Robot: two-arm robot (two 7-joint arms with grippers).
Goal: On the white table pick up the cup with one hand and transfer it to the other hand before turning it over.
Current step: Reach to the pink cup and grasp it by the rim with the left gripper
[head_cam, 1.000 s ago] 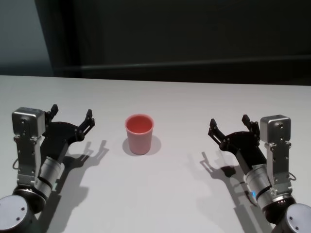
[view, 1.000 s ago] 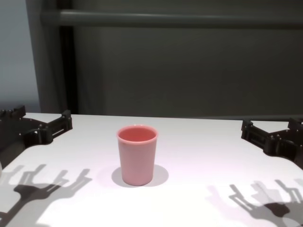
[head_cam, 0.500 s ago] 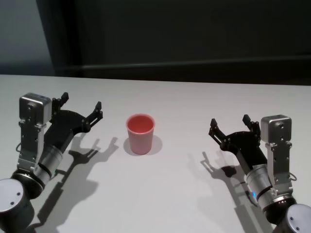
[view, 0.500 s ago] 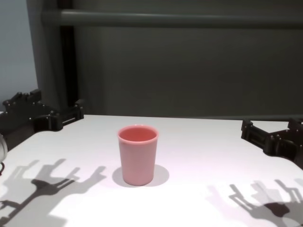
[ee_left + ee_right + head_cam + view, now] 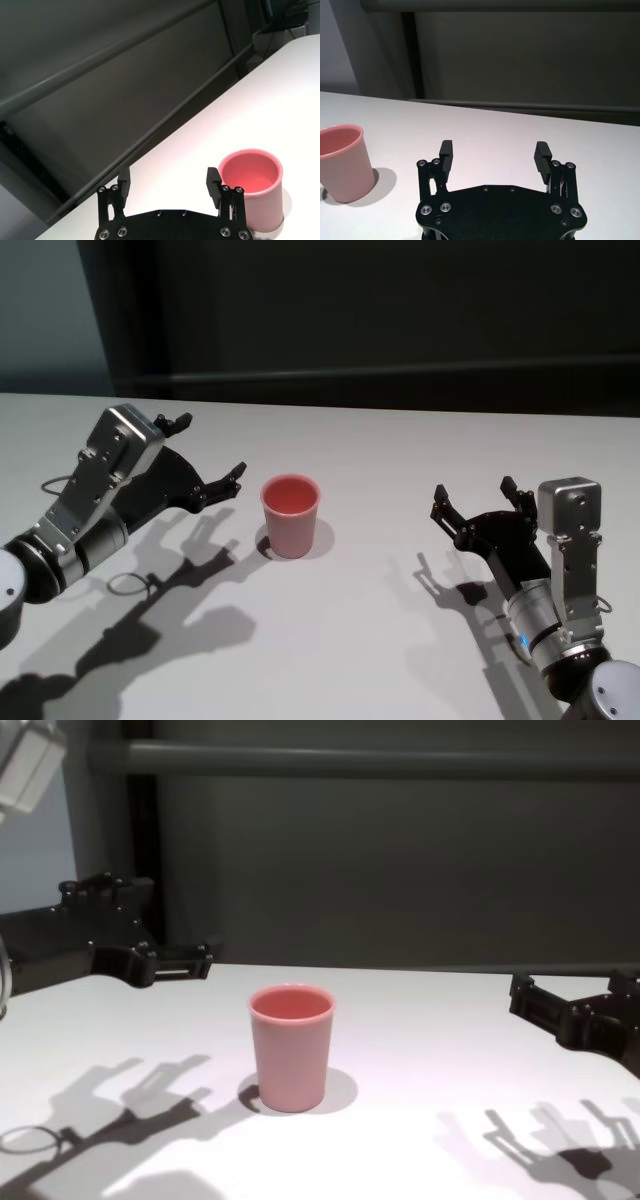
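Left pincer (image 5: 208, 453) spread wide, just beside upright cup (image 5: 291, 516).

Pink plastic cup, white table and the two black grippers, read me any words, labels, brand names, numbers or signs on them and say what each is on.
None: no view shows any readable text.
The pink, tapered, handleless plastic cup has a plain wall.
The white table is unmarked.
The left gripper and right gripper, both black and open, show only screws, no lettering.

Open right end effector (image 5: 494, 151), cup (image 5: 342, 162) beside
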